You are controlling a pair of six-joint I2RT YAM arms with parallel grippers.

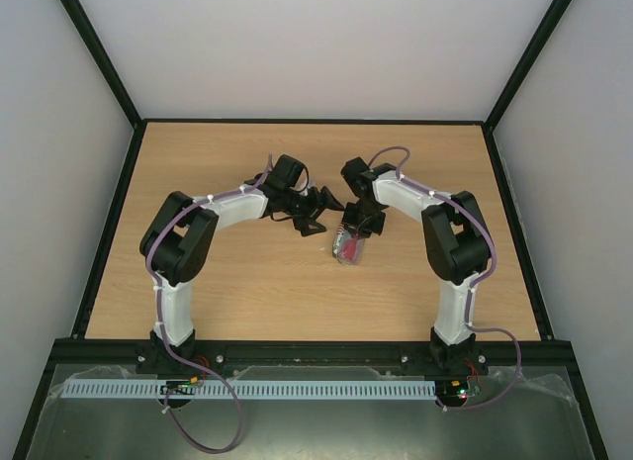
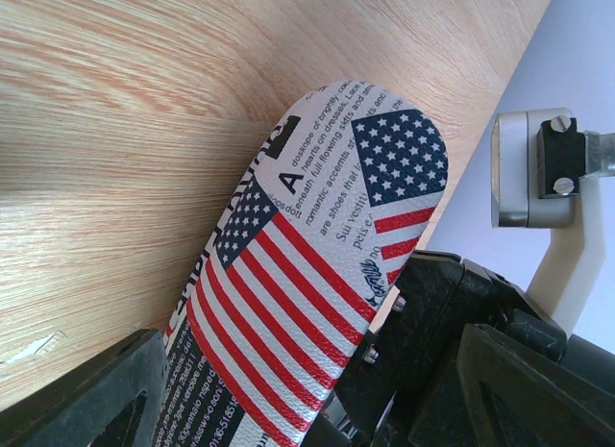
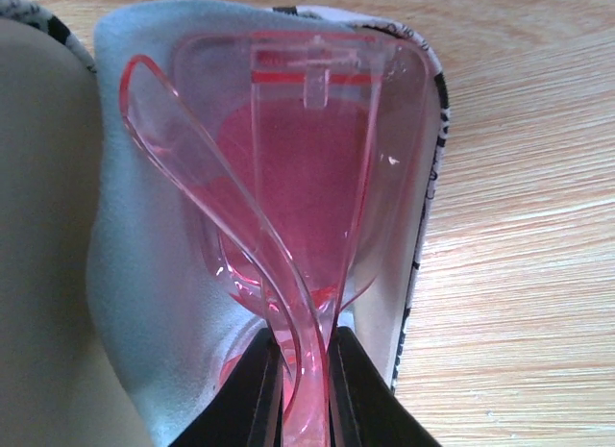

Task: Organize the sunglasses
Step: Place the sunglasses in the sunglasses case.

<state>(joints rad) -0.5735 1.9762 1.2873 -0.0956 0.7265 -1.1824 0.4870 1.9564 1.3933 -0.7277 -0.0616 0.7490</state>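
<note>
The sunglasses (image 3: pixel 298 168), clear red-pink with red lenses and folded, lie on a light-blue cloth (image 3: pixel 144 274) inside the opened flag-patterned case (image 3: pixel 434 111). My right gripper (image 3: pixel 306 356) is shut on their crossed temple arms, directly over the case. In the top view the sunglasses (image 1: pixel 346 248) show as a red patch under the right gripper (image 1: pixel 354 232). The left gripper (image 2: pixel 283 303) straddles the case's flag-printed shell (image 2: pixel 317 226), with its fingers wide open, not gripping it. In the top view the left gripper (image 1: pixel 318 211) sits just left of the right one.
The wooden table (image 1: pixel 247 282) is ringed by a black frame, with white walls on three sides. Both arms bend inward and their wrists nearly meet at the table's middle. A grey part of the right arm (image 2: pixel 528 168) shows in the left wrist view.
</note>
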